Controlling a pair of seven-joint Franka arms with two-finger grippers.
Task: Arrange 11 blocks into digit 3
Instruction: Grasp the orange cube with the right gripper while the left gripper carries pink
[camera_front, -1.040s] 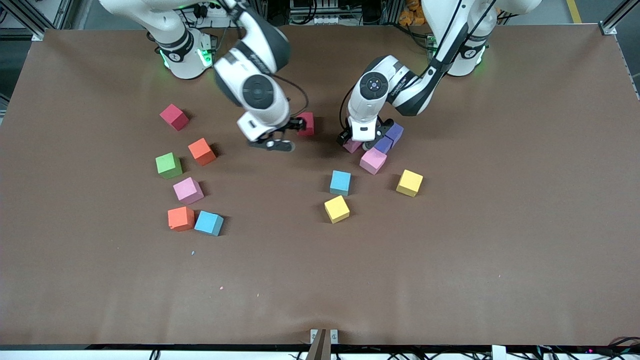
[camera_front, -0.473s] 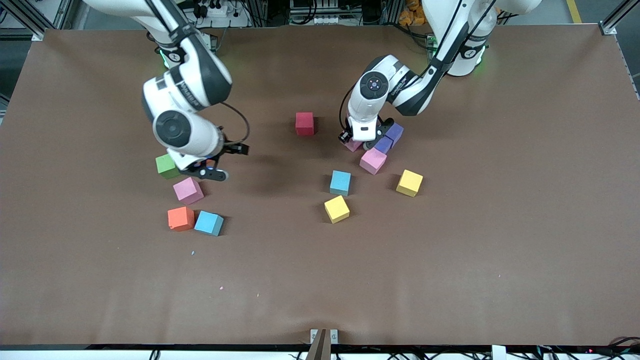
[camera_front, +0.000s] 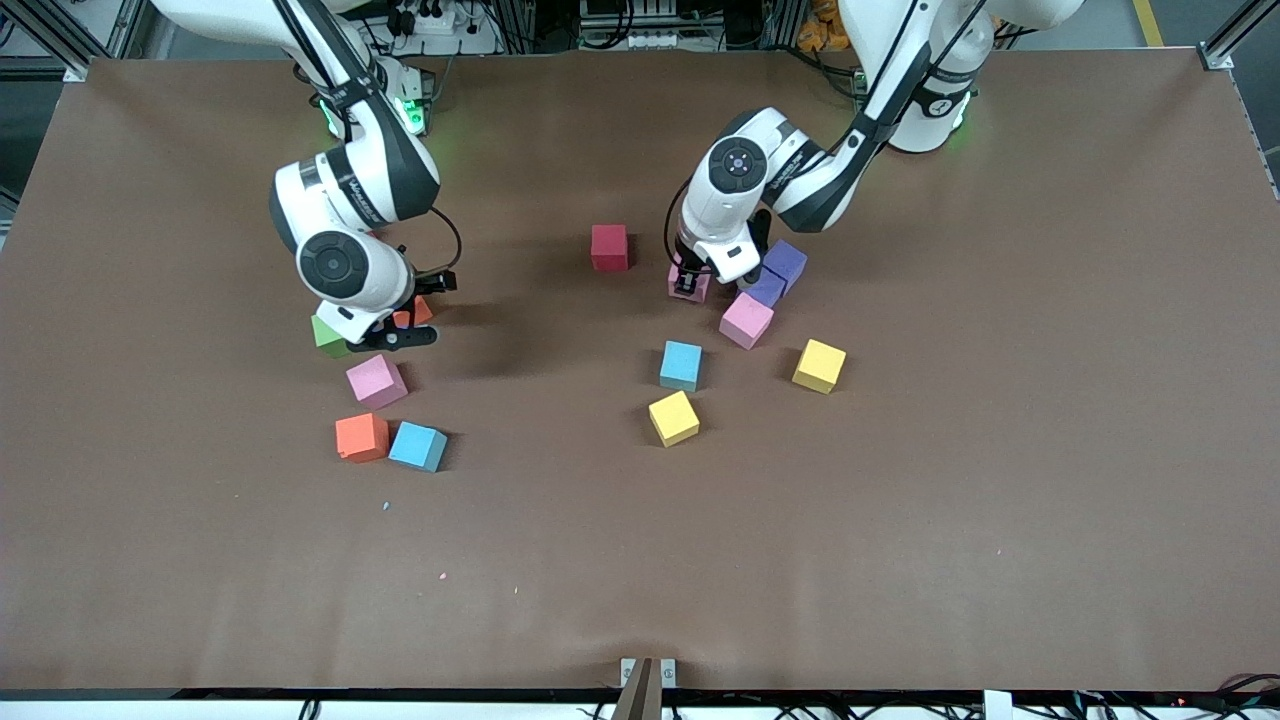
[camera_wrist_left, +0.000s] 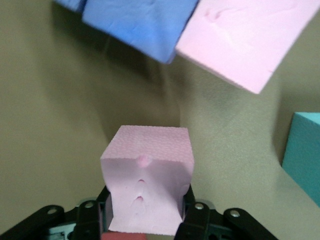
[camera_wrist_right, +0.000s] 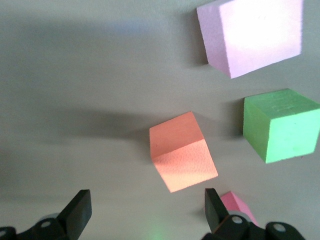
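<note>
Gripping a pink block (camera_wrist_left: 146, 182), the left gripper (camera_front: 688, 283) contrasts the wide-open right gripper (camera_wrist_right: 145, 212) over an orange block (camera_wrist_right: 182, 157).

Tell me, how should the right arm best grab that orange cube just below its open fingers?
Probably straight down from above, pinching two opposite flat side faces of the orange cube. It sits turned relative to the right gripper, so the wrist likely needs a twist first. The green cube and pink cube lie apart from it, leaving room for the open fingers.
</note>
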